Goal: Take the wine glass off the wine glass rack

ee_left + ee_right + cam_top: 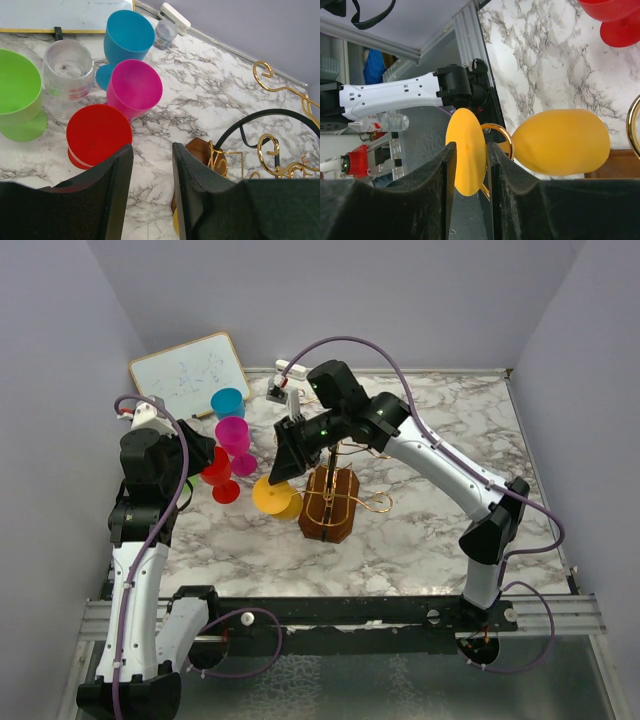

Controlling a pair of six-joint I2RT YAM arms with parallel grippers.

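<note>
1. Opaque yellow wine glass (275,497): hangs tipped on its side at the left of the rack. Its stem sits in a gold wire loop and its bowl is just beside the wooden base.
2. Wine glass rack (328,505): thin gold wire with curled hook arms on a central post and a dark brown wooden base. It stands mid-counter on the white, grey-veined marble counter (440,530).
3. Right pincer (470,145): part open around the yellow wine glass's round foot, not yet closed on it.
4. Left pincer (150,150): released, with nothing between its fingers, above the group of glasses.
5. Upright glasses left of the rack: red (97,132), magenta (135,87), blue (127,35), lime green (17,85) and clear (67,67).
6. Wood-framed whiteboard (190,375): leans at the back left. It bears faint marks too small to read.
</note>
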